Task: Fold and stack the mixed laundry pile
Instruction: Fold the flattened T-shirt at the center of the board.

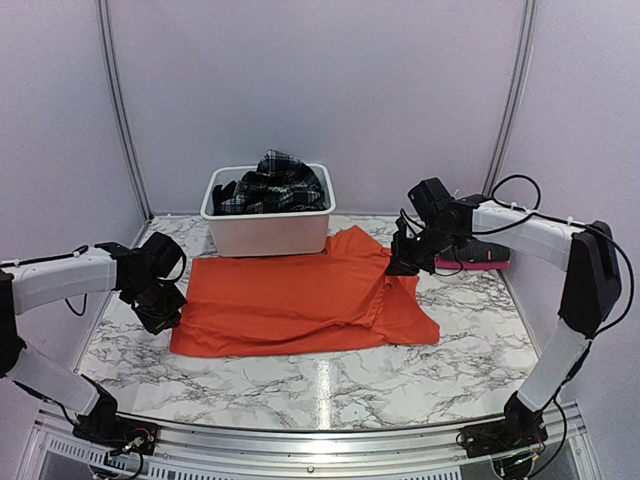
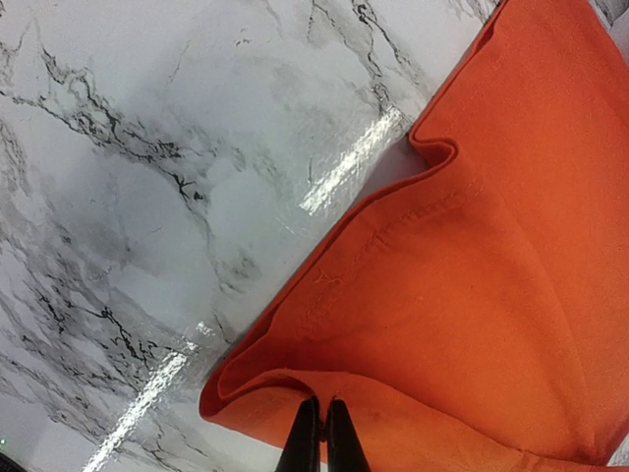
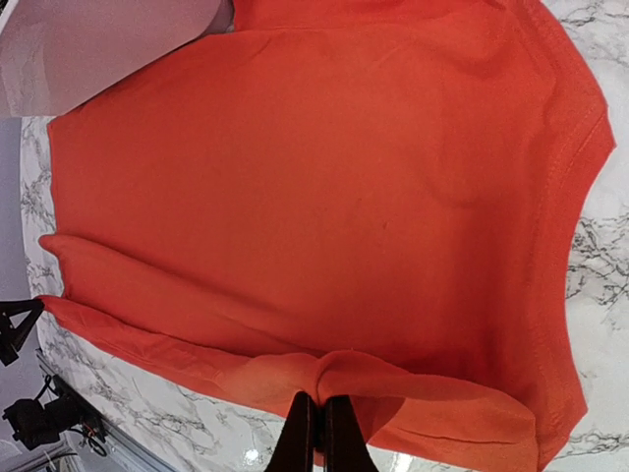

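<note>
Orange T-shirt (image 1: 290, 295) is lying spread on the marble table (image 1: 330, 385), in front of the tub (image 1: 270, 235). Left gripper (image 2: 322, 411) is pinching its left edge, fingers closed on cloth. Plaid skirt (image 1: 275, 182) is sitting in the tub. Right gripper (image 3: 316, 405) is clamping the shirt's right edge.

Left fingers (image 2: 305, 444), right fingers (image 3: 302, 440) tight together

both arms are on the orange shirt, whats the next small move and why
Probably let go of both ends, together. The left gripper and right gripper each have their jaws shut on a pinched fold at opposite sides of the orange T-shirt, which lies mostly flat on the marble table. Opening them should free the cloth.
</note>
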Tool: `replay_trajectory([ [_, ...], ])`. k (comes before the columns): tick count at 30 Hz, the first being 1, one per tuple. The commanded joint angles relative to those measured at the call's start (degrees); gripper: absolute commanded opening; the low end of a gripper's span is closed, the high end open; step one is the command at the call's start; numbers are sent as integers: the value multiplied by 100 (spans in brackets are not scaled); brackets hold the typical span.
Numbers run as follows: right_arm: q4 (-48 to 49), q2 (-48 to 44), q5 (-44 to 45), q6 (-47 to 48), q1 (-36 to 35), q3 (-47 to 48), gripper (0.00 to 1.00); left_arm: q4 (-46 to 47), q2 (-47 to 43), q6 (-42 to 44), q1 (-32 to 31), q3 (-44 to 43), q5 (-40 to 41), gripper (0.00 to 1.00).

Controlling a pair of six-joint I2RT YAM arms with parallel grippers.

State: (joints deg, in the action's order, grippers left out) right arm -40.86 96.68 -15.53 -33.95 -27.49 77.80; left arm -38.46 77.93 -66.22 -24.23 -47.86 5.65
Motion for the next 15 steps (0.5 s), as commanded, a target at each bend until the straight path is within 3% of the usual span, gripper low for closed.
replay_trajectory([
  [1,42,216,-102,323,210,385,0,106,161,101,83,-176,97,0],
  [13,-12,798,-406,664,464,839,0,383,879,427,321,-480,40,0],
  [14,-24,762,-437,711,574,815,0,440,925,498,386,-487,16,2],
  [15,-50,719,-532,771,688,785,9,468,967,580,458,-502,-34,10],
])
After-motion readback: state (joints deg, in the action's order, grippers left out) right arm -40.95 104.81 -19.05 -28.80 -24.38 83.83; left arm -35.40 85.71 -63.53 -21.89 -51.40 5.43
